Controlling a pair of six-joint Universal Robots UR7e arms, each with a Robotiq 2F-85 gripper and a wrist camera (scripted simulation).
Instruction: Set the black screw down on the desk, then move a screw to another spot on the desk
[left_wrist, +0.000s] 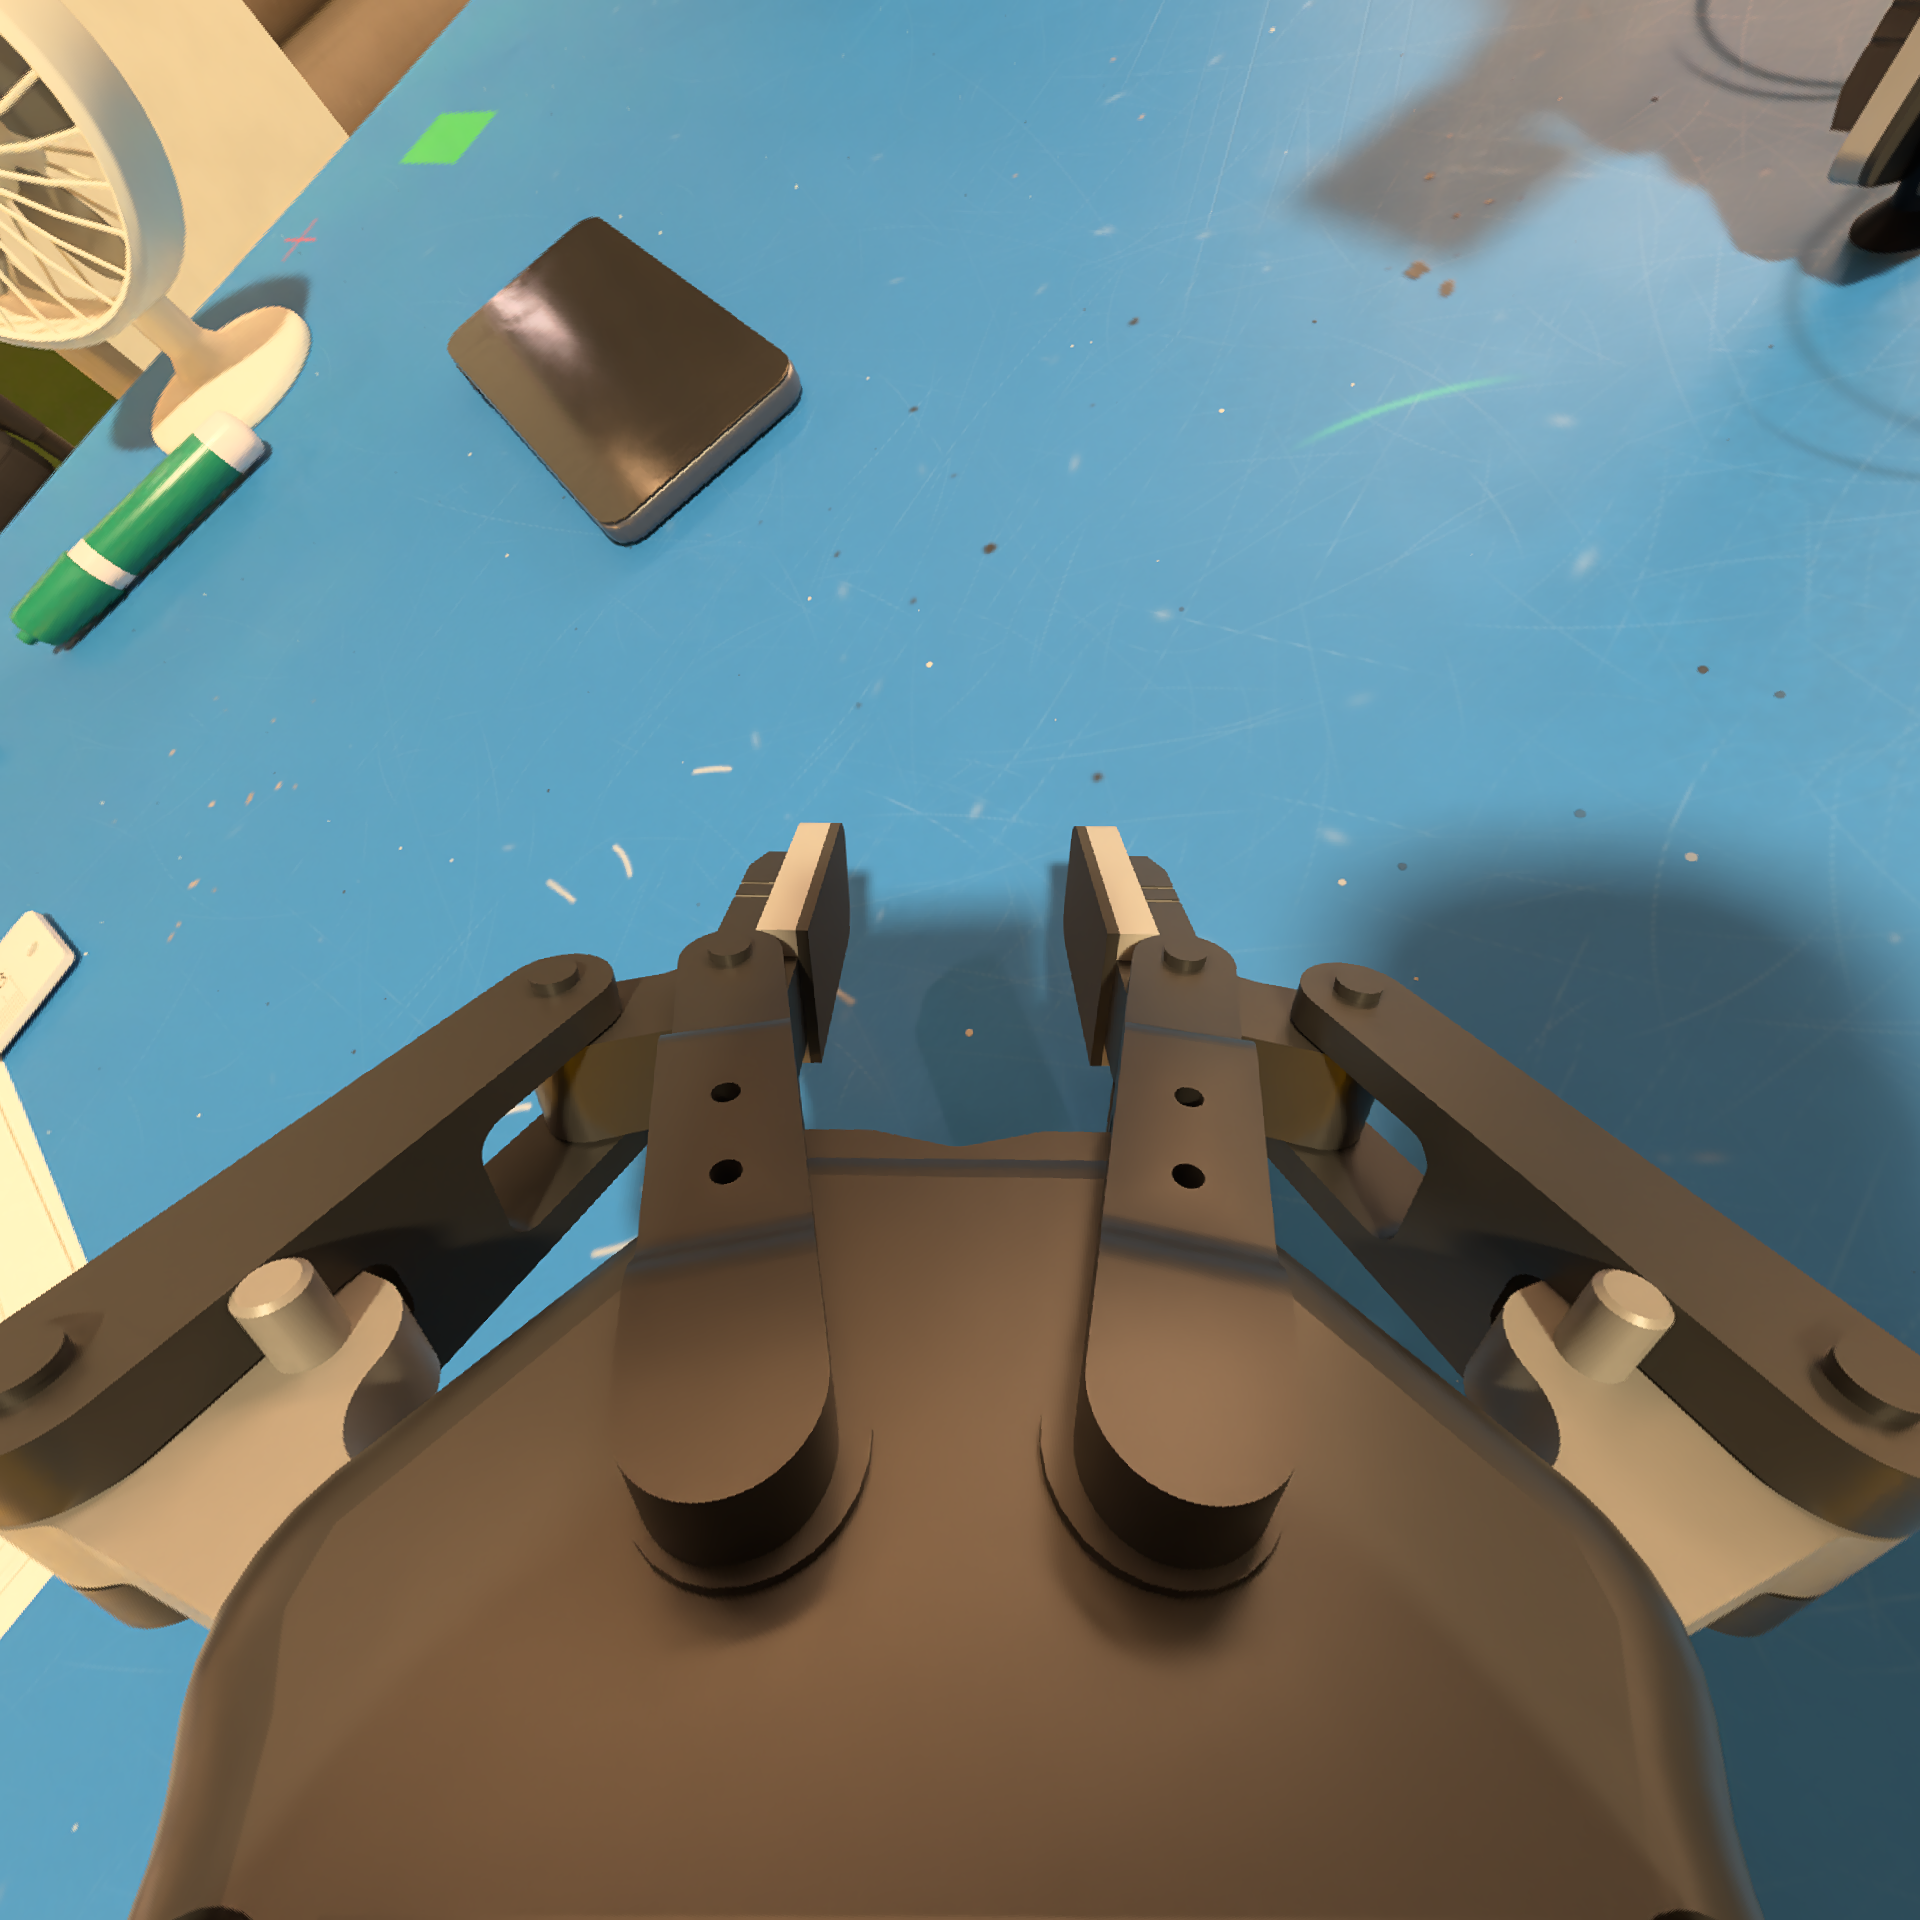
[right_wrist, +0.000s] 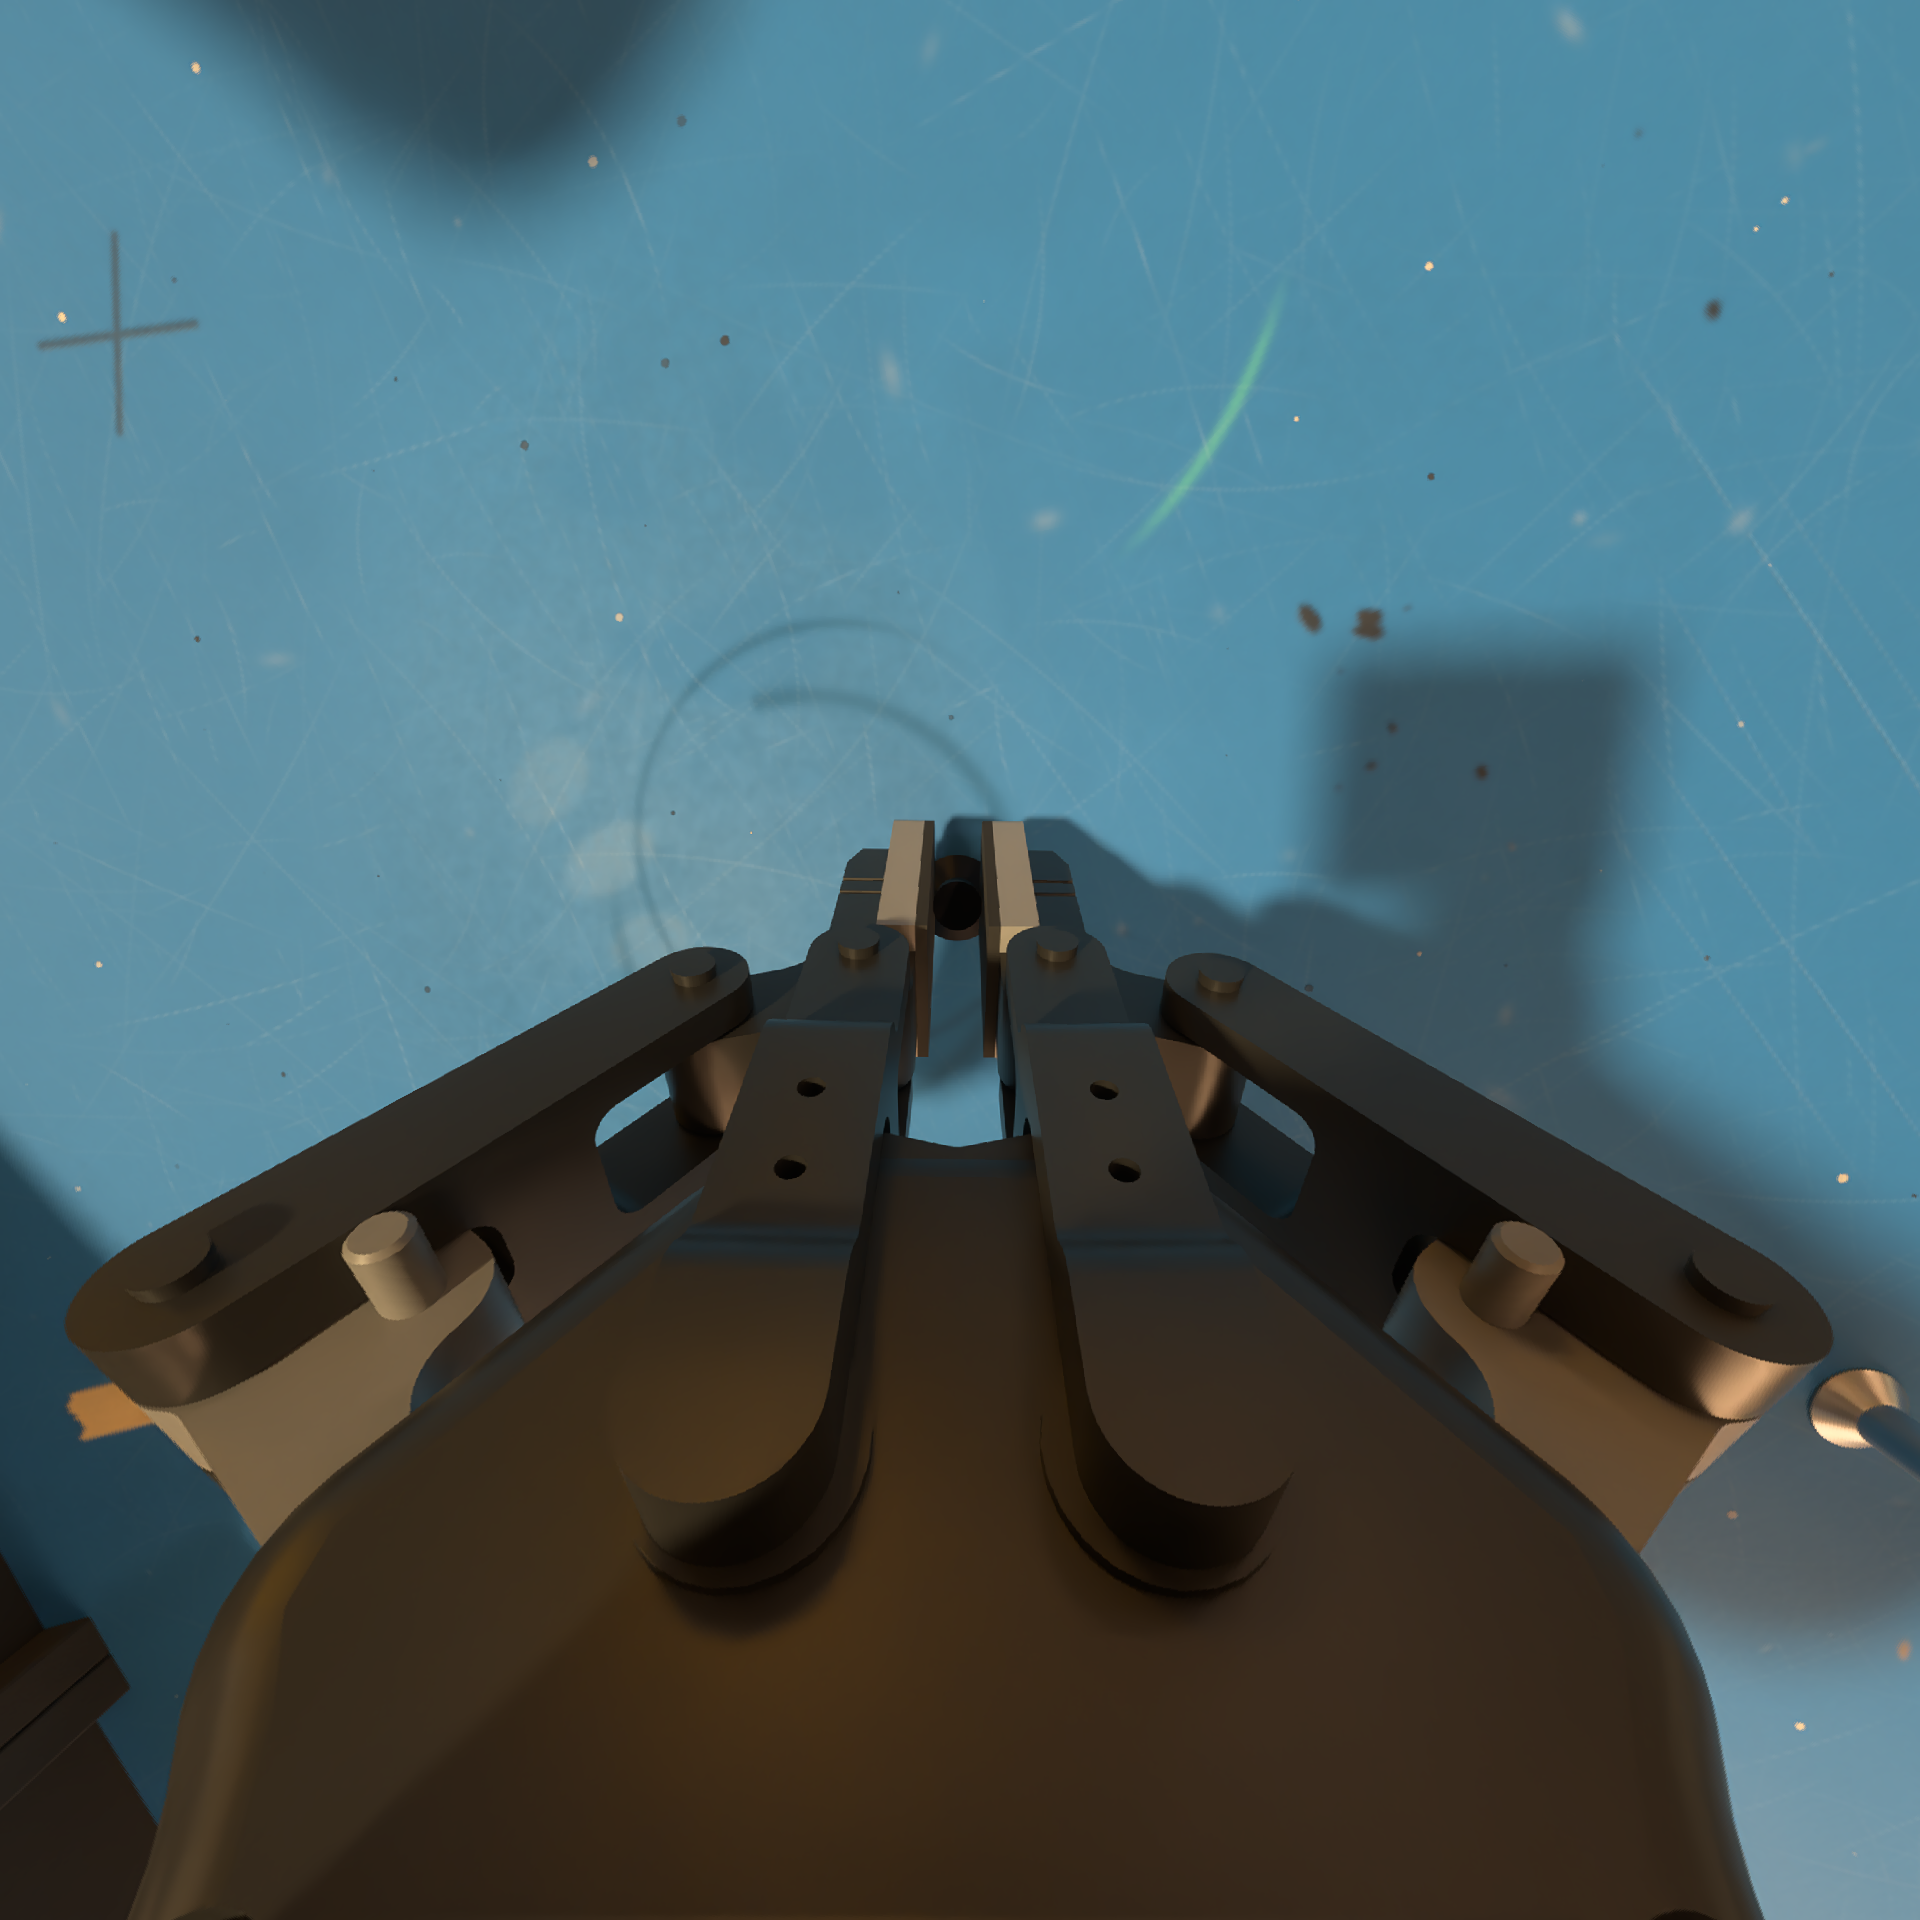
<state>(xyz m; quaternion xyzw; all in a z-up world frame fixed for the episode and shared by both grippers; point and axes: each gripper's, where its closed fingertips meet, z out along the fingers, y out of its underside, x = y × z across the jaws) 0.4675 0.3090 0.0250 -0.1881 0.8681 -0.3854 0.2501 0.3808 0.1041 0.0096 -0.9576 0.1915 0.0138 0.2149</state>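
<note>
In the right wrist view my right gripper (right_wrist: 957, 883) is shut on the black screw (right_wrist: 956, 902); only its dark round head shows between the pads, close above the blue desk (right_wrist: 727, 468). A silver screw (right_wrist: 1860, 1411) lies at the right edge of that view, partly cut off. In the left wrist view my left gripper (left_wrist: 958, 894) is open and empty above the blue desk (left_wrist: 1143, 623). The other gripper (left_wrist: 1881, 125) shows at the far top right corner of the left wrist view.
In the left wrist view a dark flat pad (left_wrist: 623, 374), a green marker (left_wrist: 135, 530), a white fan (left_wrist: 94, 208) and a green square mark (left_wrist: 449, 137) sit at the upper left. White objects (left_wrist: 26, 977) lie at the left edge. A dark block (right_wrist: 52, 1714) is at the lower left of the right wrist view.
</note>
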